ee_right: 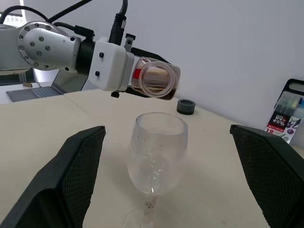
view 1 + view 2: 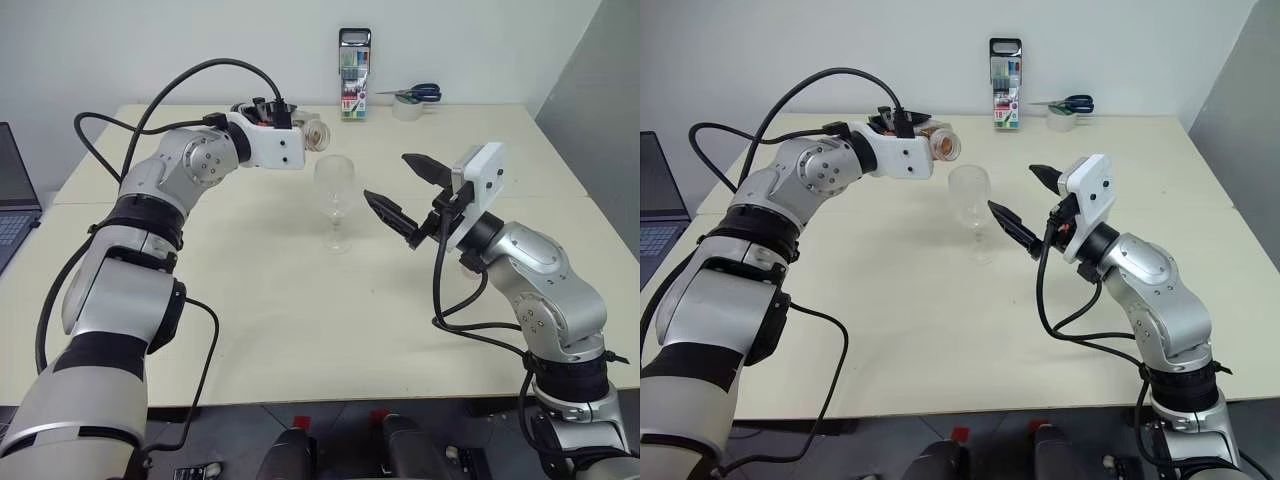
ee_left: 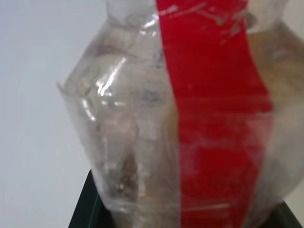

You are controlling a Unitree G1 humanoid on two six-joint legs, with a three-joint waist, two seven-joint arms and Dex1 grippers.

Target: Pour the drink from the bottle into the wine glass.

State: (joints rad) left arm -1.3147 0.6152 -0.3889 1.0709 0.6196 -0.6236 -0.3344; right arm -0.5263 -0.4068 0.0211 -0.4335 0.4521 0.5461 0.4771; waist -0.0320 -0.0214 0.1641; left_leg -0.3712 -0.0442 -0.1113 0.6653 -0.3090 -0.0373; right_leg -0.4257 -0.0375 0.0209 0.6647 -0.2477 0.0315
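My right gripper (image 1: 166,185) waits wide open around the glass (image 1: 156,156), not touching; the glass looks empty. Behind it my left gripper (image 2: 275,120) clamps the bottle (image 1: 154,81), uncapped and tipped level above the rim; the pour is not started, I judge

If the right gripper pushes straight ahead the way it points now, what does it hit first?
Most likely the wine glass: it stands upright between the open fingers of the right gripper, just ahead of them. Depth is unclear.

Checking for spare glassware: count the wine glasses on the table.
1. The wine glass stands upright mid-table, below the mouth of the tilted bottle in the left gripper, with the open right gripper beside it.
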